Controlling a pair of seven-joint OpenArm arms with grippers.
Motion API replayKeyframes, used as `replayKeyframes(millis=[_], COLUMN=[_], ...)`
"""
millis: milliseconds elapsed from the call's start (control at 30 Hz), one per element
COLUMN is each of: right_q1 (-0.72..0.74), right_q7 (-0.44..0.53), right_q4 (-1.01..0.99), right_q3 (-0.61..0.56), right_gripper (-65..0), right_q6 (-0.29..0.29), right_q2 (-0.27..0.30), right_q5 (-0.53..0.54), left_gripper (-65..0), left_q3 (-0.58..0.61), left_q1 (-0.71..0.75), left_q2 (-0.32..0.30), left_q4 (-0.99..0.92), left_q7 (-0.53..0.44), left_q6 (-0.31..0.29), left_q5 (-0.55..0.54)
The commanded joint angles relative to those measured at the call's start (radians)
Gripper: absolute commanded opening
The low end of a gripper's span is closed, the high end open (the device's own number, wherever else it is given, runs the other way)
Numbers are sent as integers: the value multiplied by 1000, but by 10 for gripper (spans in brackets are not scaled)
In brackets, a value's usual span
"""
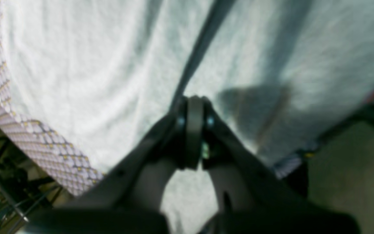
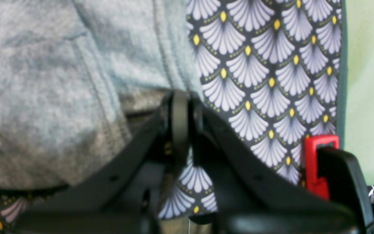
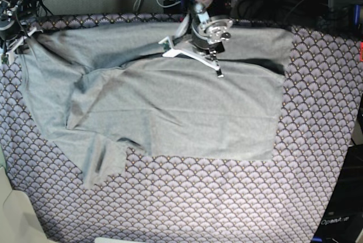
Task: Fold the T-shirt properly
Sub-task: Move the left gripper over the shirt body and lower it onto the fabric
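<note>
The T-shirt [image 3: 170,112] is seen spread across the bench [image 3: 227,197], which is covered by a purple scallop-patterned cloth [image 3: 317,112]. In the base view the grey fabric is laid mostly flat, with creases running through its middle and a flap [image 3: 102,163] trailing toward the near edge of the cloth. One part of the shirt is drawn out toward the right end effector [image 3: 14,41], which is found at the far corner of the bench on that view's left side.

In the right wrist view, the right end effector [image 2: 180,97] is shown with its fingers brought together, and a stitched hem [image 2: 109,130] of the shirt is bunched directly ahead of and beside the tips. Whether fabric is actually pinched between them cannot be told from the pictures. Beyond the tips, the patterned cloth is exposed, and a red clip [image 2: 320,162] is seen at the bench edge off to the side.

The left end effector [image 3: 218,72] is positioned over the far middle of the shirt in the base view. In the left wrist view, blurred as it is, the left end effector [image 1: 193,100] is shown closed, its fingers pressed together, with a dark fold line [image 1: 200,48] in the fabric running away from the tips. Grey shirt fabric lies on both sides of the fingers. Whether any fabric is gripped there cannot be told either.
</note>
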Motion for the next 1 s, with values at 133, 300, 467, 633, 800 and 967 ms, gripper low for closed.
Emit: replayKeyframes(millis=[133, 300, 467, 633, 800, 967], right_q1=[-11, -14, -14, -15, -15, -15], right_q7=[-63, -63, -63, -63, -63, -63], right_q4=[-6, -8, -8, -10, -10, -10], right_q3=[0, 0, 0, 0, 0, 0], right_gripper=[-650, -650, -650, -650, -650, -650], right_q6=[-4, -4, -4, -4, -4, -4], right_q2=[8, 8, 8, 8, 8, 8], right_q5=[-46, -46, -46, -46, -46, -46], left_gripper=[-650, -650, -650, -650, -650, -650], left_q3=[-20, -24, -24, -30, -52, -52], left_q1=[-18, -45, -67, -88, -94, -125], left_q2=[12, 17, 17, 34, 58, 63], left_q4=[-71, -73, -70, -76, -71, -125], left_q7=[-11, -4, -1, -1, -2, -2], left_q6=[4, 4, 4, 4, 4, 4], left_q5=[-2, -7, -2, -4, -2, 0])
